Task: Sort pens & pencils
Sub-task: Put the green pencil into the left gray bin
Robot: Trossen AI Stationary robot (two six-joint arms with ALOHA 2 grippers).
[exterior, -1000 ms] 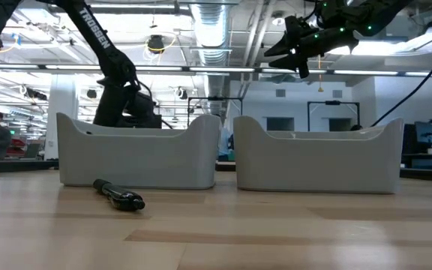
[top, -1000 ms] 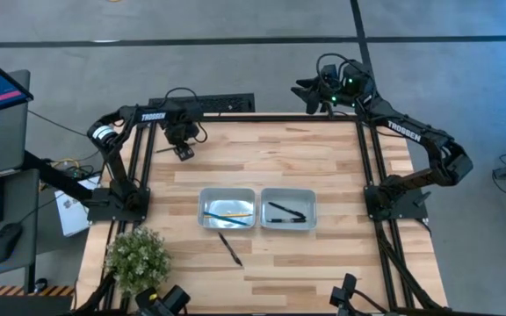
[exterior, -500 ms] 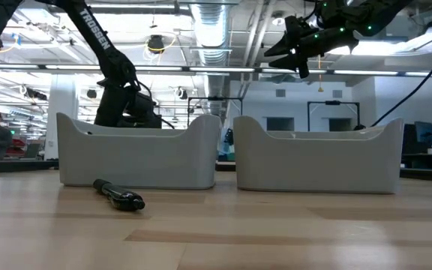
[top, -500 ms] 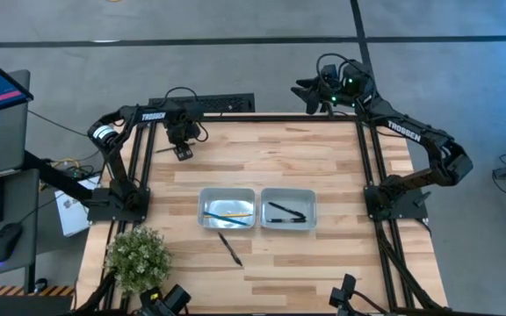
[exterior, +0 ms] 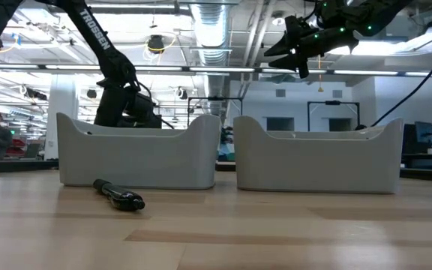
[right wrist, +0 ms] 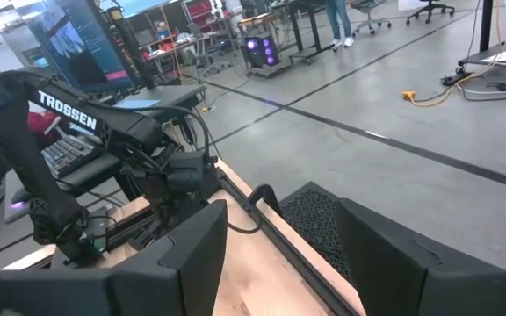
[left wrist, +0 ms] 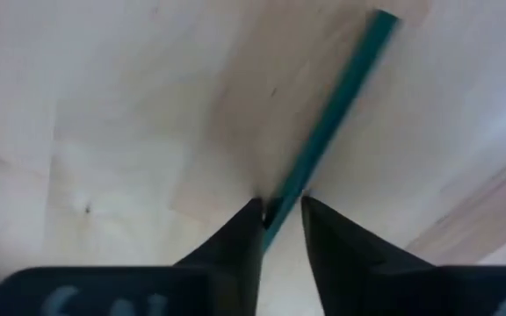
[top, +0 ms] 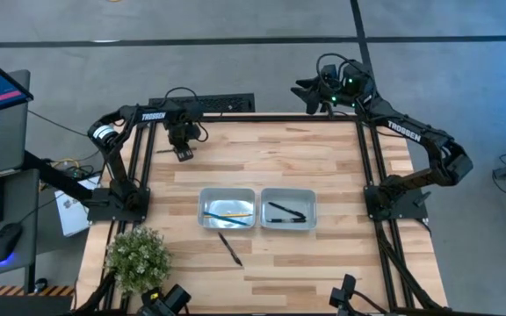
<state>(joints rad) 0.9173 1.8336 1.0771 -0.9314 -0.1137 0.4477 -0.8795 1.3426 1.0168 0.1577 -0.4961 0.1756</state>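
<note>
Left gripper (left wrist: 278, 218) sits at the table's (top: 323, 149) ten o'clock, fingers narrowed to a slim gap astride the body of the green pencil (left wrist: 332, 114), which lies flat. I judge so near-the-end a grip could let it pivot or slip on lifting. Right gripper (top: 310, 91) waits spread wide beyond one o'clock.

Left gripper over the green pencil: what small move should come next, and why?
Probably close the jaws. The left gripper is down at the far left of the table, and its open jaws straddle the green pencil, which lies flat on the wood between them, not yet gripped.
</note>
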